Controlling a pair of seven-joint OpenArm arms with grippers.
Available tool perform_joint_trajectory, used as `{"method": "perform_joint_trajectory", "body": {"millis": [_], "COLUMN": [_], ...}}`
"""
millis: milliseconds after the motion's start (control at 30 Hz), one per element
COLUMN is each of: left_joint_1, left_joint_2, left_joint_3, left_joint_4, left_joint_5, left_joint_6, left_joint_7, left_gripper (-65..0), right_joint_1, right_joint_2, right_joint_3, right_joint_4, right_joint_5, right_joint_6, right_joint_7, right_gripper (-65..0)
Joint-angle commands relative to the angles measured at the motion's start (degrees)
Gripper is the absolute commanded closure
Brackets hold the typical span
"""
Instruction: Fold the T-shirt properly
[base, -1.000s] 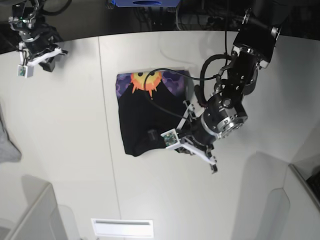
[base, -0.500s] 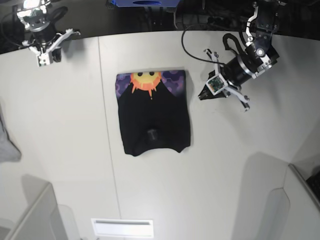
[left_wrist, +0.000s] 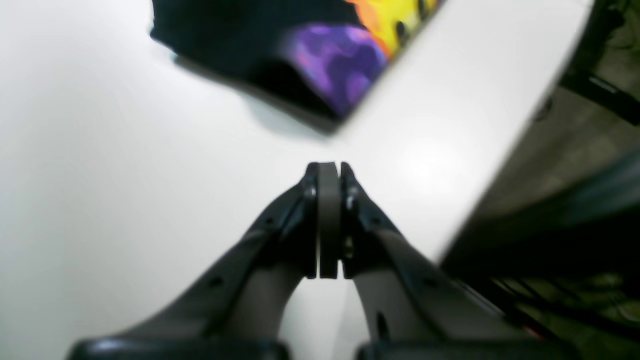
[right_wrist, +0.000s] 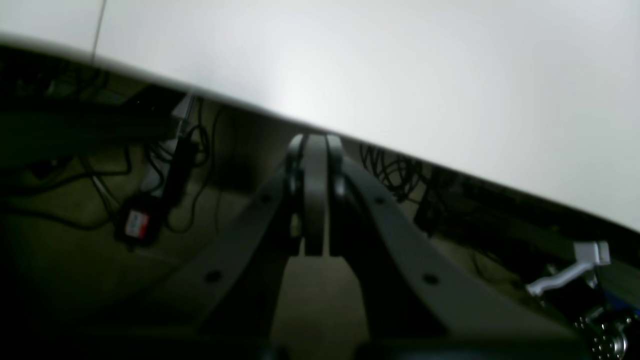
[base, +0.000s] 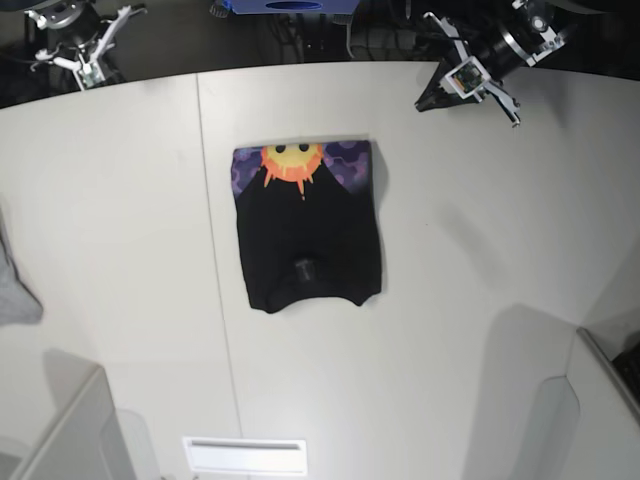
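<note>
While both grippers sit pinched shut and empty, the T-shirt (base: 307, 228) lies folded mid-table (base: 480, 300).
Sun print faces up; no readable writing; left gripper (base: 432, 98) and right gripper (base: 84, 76) near far edge.

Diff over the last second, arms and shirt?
The left claw pulled off the T-shirt's right edge to the table's far edge, shut and empty. The right claw backed past the far-left corner. The shirt stayed folded, sun print showing.
</note>
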Motion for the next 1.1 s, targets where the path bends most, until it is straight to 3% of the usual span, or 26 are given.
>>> {"method": "perform_joint_trajectory", "body": {"millis": [0,133,233,433,567,833,967,1067], "left_joint_1": [2.00,7.45,10.61,12.20,11.58,0.24,-8.99,-16.38], "left_joint_2": [-0.27,-0.27,-0.27,0.25,2.89,4.65,4.30,4.12], "left_joint_3": [-0.14,-0.14,-0.14,0.04,-0.05,0.48,0.65,1.00], "left_joint_4": [0.50,-2.58,-7.94,-24.21,-36.07,-63.94,-79.85,-91.63], "left_joint_5": [-1.17,-0.65,-0.65,-1.17,-0.91,-0.56,-0.47,0.06], "left_joint_6": [0.34,0.34,0.34,0.34,0.34,0.34,0.34,0.34], "left_joint_7": [-2.95,-6.90,-10.24,-18.07,-22.99,-30.55,-32.84,-34.68], "left_gripper": [0.0,0.0,0.0,0.0,0.0,0.0,0.0,0.0], "right_joint_1": [-1.80,-4.44,-5.67,-9.53,-7.86,5.50,12.36,16.05], "right_joint_2": [1.31,1.75,1.31,2.28,5.71,5.97,2.45,-0.45], "right_joint_3": [0.26,0.17,-1.06,-12.23,-22.07,-32.80,-33.32,-31.65], "right_joint_4": [0.46,0.55,0.19,-4.64,-13.61,-36.99,-47.45,-55.10], "right_joint_5": [0.08,-2.30,-8.10,-12.32,-14.52,-14.52,-14.43,-14.43], "right_joint_6": [-0.16,-0.16,-0.16,-0.16,-0.51,-0.60,-0.60,-0.60], "right_joint_7": [0.63,-1.66,-3.33,-3.42,-3.42,-3.15,-2.80,1.33], "right_gripper": [0.0,0.0,0.0,0.0,0.0,0.0,0.0,0.0]}}
